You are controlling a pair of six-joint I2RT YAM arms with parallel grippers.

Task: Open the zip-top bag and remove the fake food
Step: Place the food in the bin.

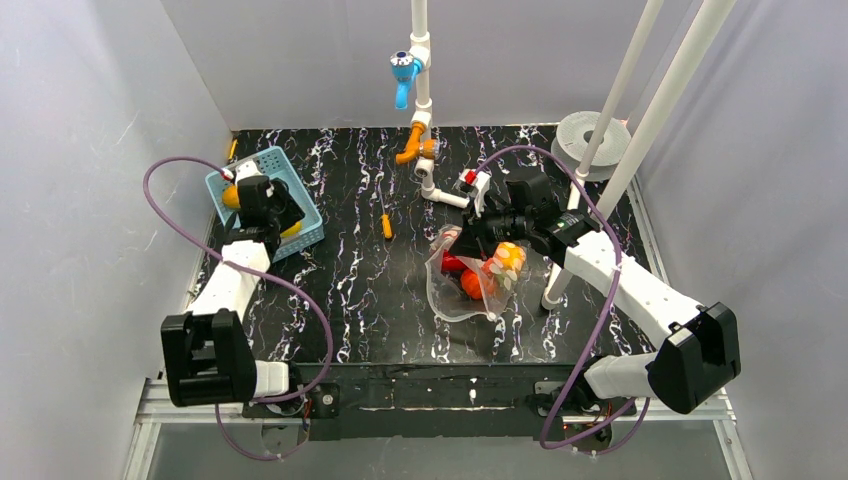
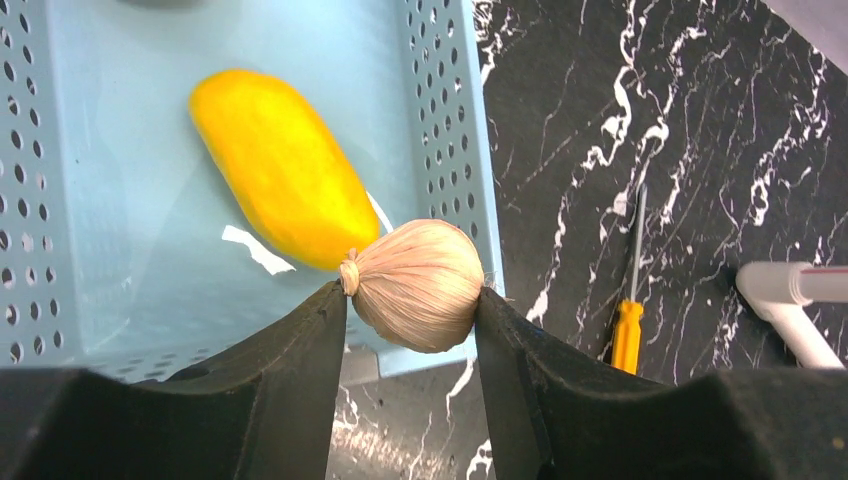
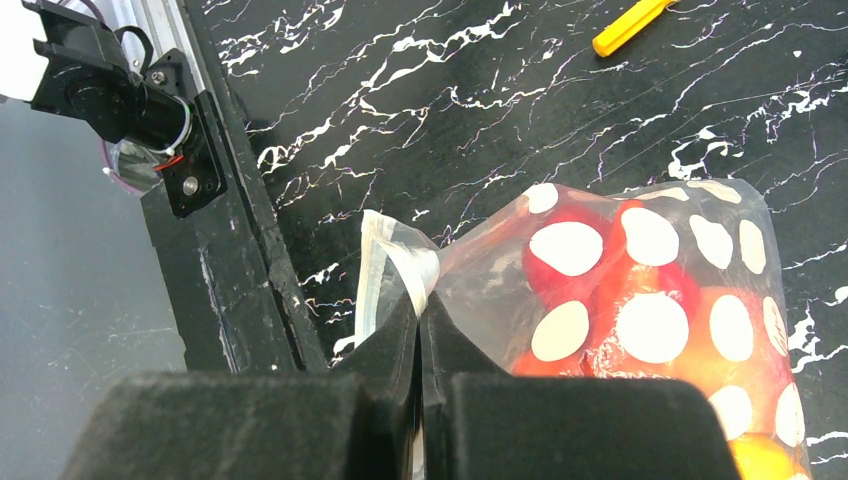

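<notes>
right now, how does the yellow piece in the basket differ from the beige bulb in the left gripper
The yellow piece is oblong and smooth; the beige bulb is round and ribbed. The yellow piece lies in the basket; the beige bulb is clamped in the left gripper. Both are outside the zip-top bag.

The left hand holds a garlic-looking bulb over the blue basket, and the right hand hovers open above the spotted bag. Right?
Not quite. The right hand is shut, pinching the edge of the spotted bag, as the right wrist view shows. The left hand does hold the bulb over the blue basket.
</notes>
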